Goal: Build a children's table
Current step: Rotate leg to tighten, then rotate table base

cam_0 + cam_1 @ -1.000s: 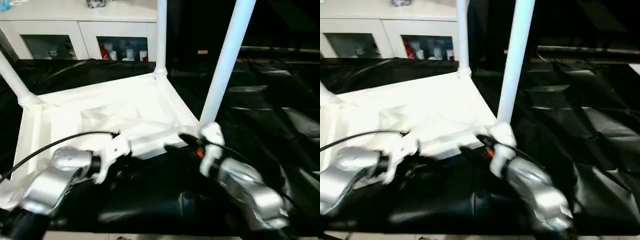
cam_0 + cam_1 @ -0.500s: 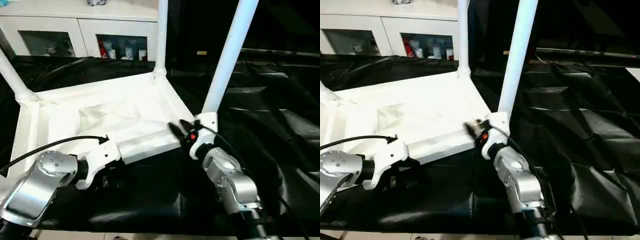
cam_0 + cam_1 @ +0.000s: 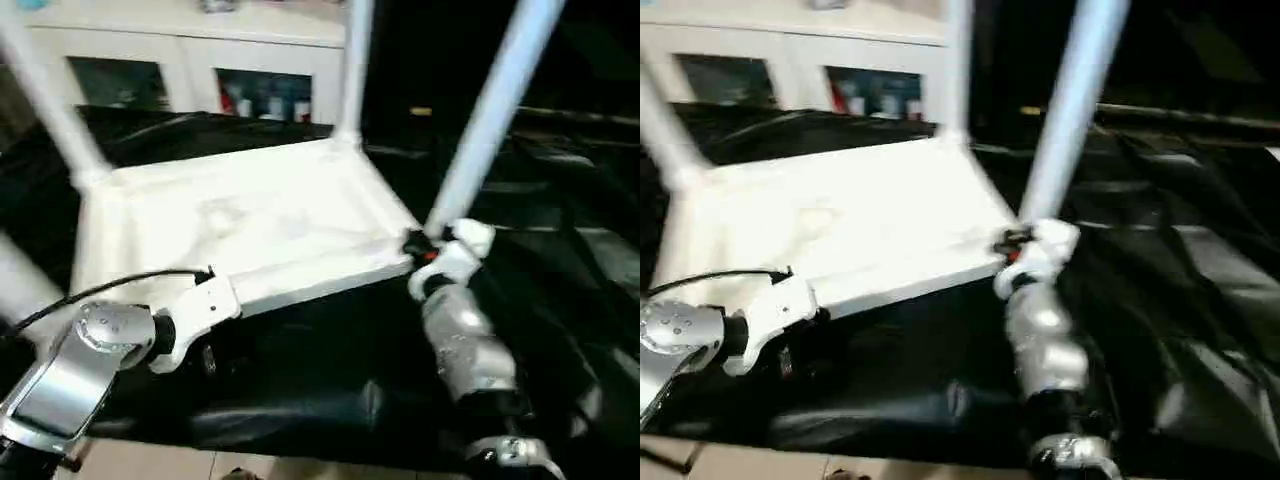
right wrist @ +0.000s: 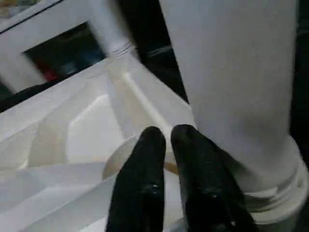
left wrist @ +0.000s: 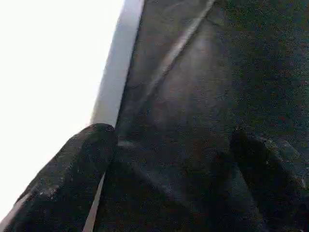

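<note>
A: Children's table (image 3: 250, 215), upside down on the black-draped tabletop (image 3: 560, 300), white underside up. We count four white legs rising from its corner sockets: the far-right leg (image 3: 352, 70), the near-right leg (image 3: 490, 115), the far-left leg (image 3: 50, 100) and a blurred near-left leg (image 3: 20, 285) at the frame's edge.

B: And our two arms?

A: Our left claw (image 5: 169, 179) sits at the near long edge of the top, toward the left corner. In the left wrist view its fingers (image 5: 63, 183) are spread wide, released, with the white rim beside one finger and black cloth between them. They grip nothing.

B: The right one?

A: Our right claw (image 4: 166, 159) is at the near-right corner, just at the foot of the near-right leg. In the right wrist view the two black fingers (image 4: 145, 183) are almost together, still closing, with nothing between them, their tips over the corner socket (image 4: 120, 159) and the leg's collar just beside them.

B: Behind the work?

A: A white cabinet (image 3: 200, 60) with glass-front shelves stands beyond the tabletop, small items blurred inside.
</note>
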`<state>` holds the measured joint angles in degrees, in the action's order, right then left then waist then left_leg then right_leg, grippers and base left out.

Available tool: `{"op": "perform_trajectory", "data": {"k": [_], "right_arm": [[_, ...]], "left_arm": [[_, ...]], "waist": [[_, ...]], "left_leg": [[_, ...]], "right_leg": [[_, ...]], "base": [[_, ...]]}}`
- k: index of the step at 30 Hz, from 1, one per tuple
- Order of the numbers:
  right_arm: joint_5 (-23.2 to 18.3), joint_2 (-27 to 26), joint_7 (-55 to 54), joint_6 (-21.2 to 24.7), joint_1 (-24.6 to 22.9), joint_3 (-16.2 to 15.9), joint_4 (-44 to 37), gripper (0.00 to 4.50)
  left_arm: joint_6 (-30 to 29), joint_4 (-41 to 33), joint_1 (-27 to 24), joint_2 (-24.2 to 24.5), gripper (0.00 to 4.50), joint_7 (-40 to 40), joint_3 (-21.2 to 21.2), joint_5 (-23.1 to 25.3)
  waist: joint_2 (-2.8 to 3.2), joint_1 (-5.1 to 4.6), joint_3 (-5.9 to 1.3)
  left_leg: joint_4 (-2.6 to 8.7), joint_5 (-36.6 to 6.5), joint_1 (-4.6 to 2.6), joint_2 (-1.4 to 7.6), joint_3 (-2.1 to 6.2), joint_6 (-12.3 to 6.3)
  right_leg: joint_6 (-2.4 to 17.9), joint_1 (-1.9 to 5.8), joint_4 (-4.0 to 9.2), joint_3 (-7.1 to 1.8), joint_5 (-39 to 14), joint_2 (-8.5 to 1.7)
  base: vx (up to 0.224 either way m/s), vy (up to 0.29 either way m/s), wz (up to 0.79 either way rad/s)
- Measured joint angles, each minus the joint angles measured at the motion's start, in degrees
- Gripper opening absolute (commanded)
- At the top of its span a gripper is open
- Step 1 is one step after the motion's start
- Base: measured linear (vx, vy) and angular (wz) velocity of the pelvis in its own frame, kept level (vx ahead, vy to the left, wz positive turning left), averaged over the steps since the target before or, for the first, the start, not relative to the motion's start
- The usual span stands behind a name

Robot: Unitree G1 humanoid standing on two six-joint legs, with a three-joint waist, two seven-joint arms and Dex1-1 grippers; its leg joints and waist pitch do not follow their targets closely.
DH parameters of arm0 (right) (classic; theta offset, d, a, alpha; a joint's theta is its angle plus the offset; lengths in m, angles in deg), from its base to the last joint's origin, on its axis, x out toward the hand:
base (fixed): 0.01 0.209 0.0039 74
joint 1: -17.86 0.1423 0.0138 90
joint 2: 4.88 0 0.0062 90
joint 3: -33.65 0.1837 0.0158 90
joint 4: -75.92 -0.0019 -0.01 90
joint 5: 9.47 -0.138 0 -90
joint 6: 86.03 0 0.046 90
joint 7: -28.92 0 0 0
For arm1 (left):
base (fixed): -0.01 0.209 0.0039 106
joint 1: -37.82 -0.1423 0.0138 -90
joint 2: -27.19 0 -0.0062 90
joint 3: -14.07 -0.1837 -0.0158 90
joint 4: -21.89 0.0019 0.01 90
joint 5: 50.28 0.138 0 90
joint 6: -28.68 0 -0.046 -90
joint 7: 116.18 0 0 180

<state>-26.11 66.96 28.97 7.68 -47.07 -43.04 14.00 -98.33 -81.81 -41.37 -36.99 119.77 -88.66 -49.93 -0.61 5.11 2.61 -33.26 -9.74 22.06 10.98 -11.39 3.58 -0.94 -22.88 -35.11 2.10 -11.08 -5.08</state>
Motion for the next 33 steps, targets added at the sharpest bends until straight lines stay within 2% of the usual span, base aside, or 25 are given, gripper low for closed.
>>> {"op": "perform_trajectory", "data": {"k": [9, 11, 14, 17, 20, 23, 28, 31, 33], "right_arm": [[-0.48, 7.32, -1.12, -4.59, 3.20, 4.72, 6.99, 0.01], [-0.57, 10.02, -0.69, -4.87, 5.35, 5.61, 10.80, 0.01], [-1.03, 13.10, 1.16, -4.95, 7.43, 7.00, 13.44, 0.01], [-0.82, 15.46, 4.23, -4.08, 8.53, 6.56, 15.42, 0.01], [-0.27, 15.08, 6.96, -3.64, 8.52, 4.74, 15.47, 0.01], [1.09, 13.88, 10.82, -2.74, 7.34, 1.03, 14.68, 0.01], [2.59, 11.99, 14.33, -0.51, 2.27, -3.51, 9.63, 0.01], [3.38, 11.63, 15.41, 0.58, -1.47, -6.74, 3.37, 0.01], [3.84, 11.47, 15.38, 0.88, -3.52, -7.18, 0.97, 0.01]], "left_arm": [[0.79, -0.02, 0.33, -0.16, 4.50, -1.39, 1.77, -0.65], [1.38, 0.02, 0.22, -0.14, 4.50, -1.66, 2.27, -1.06], [1.95, -0.40, -1.47, 0.12, 4.50, -0.92, 4.60, -3.39], [1.63, -2.58, -4.12, 0.38, 4.50, 1.78, 8.19, -7.88], [-1.32, -5.87, -7.20, 1.33, 4.50, 4.98, 12.15, -13.37], [-4.34, -7.82, -11.59, 3.73, 4.50, 8.00, 15.99, -17.74], [-4.68, -6.35, -15.53, 5.69, 4.50, 9.07, 21.43, -18.81], [-1.36, -1.64, -16.76, 5.70, 4.50, 10.14, 28.31, -21.32], [0.51, 2.34, -17.07, 6.22, 4.50, 10.67, 32.84, -22.10]], "waist": [[-0.01, -0.23, 0.00], [0.00, -0.36, 0.00], [-0.01, -0.34, 0.00], [-0.06, -0.68, -0.03], [-0.08, -1.46, -0.05], [-0.22, -2.39, -0.12], [-0.46, -2.57, -0.06], [-0.58, -2.51, -0.13], [-0.69, -2.47, -0.16]], "left_leg": [[-0.32, 0.02, 0.15, 0.01, 0.01, -0.05], [-0.37, 0.04, 0.19, 0.01, 0.01, -0.08], [-0.39, 0.04, 0.20, 0.02, 0.01, -0.08], [-0.43, 0.04, 0.21, 0.05, 0.01, -0.09], [-0.44, 0.04, 0.20, 0.08, 0.01, -0.09], [-0.43, 0.04, 0.14, 0.13, 0.09, -0.09], [-0.43, 0.03, 0.14, 0.20, 0.10, -0.08], [-0.39, 0.03, 0.10, 0.19, 0.10, -0.08], [-0.40, 0.03, 0.08, 0.23, 0.13, -0.08]], "right_leg": [[-0.18, -0.07, -0.16, -0.01, -0.06, -0.03], [-0.18, -0.10, -0.20, 0.00, -0.06, -0.03], [-0.18, -0.13, -0.22, 0.01, -0.06, -0.03], [-0.18, -0.13, -0.22, 0.02, -0.07, 0.00], [-0.17, -0.15, -0.26, 0.02, -0.08, 0.02], [-0.17, -0.16, -0.29, 0.04, -0.08, 0.10], [-0.17, -0.17, -0.25, 0.03, -0.08, 0.15], [-0.17, -0.14, -0.23, 0.01, -0.09, 0.17], [-0.37, -0.11, -0.19, 0.00, -0.21, 0.22]], "base": [[0.000, 0.000, 0.00], [0.000, 0.000, 0.00], [0.000, 0.000, 0.00], [0.000, 0.000, 0.00], [0.000, 0.000, 0.00], [0.000, 0.000, 0.00], [0.000, 0.000, 0.00], [0.000, 0.000, 0.00], [0.000, 0.000, 0.00]]}}
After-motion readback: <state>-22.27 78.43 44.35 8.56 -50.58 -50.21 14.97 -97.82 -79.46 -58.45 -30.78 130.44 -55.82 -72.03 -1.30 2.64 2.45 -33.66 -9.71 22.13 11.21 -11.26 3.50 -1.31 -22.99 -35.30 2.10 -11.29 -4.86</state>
